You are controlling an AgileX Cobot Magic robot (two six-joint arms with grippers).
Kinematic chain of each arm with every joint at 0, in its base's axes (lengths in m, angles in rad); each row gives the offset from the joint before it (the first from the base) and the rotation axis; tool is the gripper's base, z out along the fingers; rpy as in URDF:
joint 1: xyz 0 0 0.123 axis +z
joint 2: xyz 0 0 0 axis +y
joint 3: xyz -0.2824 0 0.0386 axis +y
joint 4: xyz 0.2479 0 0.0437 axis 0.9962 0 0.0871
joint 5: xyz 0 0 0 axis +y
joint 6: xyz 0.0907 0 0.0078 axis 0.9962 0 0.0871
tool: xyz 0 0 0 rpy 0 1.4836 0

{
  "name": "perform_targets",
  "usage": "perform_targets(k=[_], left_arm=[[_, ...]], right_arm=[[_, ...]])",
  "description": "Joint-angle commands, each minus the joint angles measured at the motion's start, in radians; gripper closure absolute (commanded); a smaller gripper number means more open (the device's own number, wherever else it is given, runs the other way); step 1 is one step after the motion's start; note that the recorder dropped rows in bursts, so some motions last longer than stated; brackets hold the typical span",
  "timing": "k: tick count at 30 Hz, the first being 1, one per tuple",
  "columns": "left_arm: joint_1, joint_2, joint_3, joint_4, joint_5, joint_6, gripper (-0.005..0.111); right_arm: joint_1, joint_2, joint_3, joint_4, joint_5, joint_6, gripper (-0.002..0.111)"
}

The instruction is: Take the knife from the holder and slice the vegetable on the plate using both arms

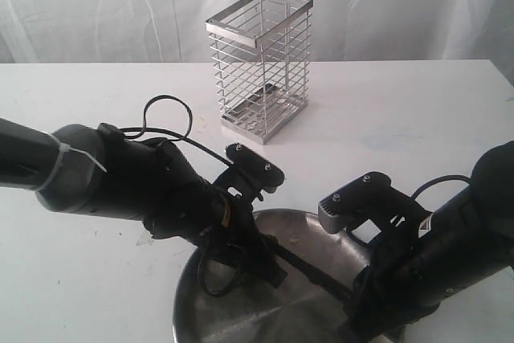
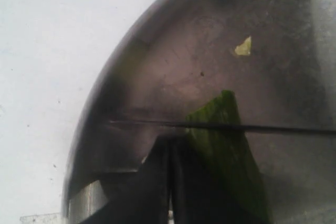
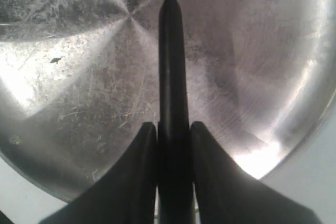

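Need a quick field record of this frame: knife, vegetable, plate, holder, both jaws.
knife: out of the holder, over the plate, clamped in the right gripper
vegetable: green pepper on the plate, knife edge lying across it
plate: steel, at the near table edge, a small pale scrap on it
holder: wire basket, upright behind the plate, no knife in it
left gripper: jaws shut, beside the pepper

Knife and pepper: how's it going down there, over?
Right pincer shut on knife. Left pincer shut, pinning vegetable on plate. Blade across vegetable. Nothing in the way.
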Motion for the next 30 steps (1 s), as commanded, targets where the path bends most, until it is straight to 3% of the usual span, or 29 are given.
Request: perform_targets(k=[1,15,25,30], left_arm=[[-0.003,0.012,0.006,-0.005,0.010,-0.005,0.107],[-0.071,0.065,0.006,-0.010,0.002,-0.003,0.107],[-0.071,0.062,0.006,-0.018,0.010,-0.006,0.107],[-0.033,-0.025,0.006,0.017,0.131,0.022,0.107]], right_arm=[[0.008,0.000,-0.004,0.002,-0.014,-0.013,0.108],[0.008,0.000,-0.006,0.002,-0.017,-0.013,0.108],[0.008,0.025,-0.006,0.002,0.003,-0.013,0.108],[0.008,0.053,-0.023,-0.003,0.009,-0.013,0.108]])
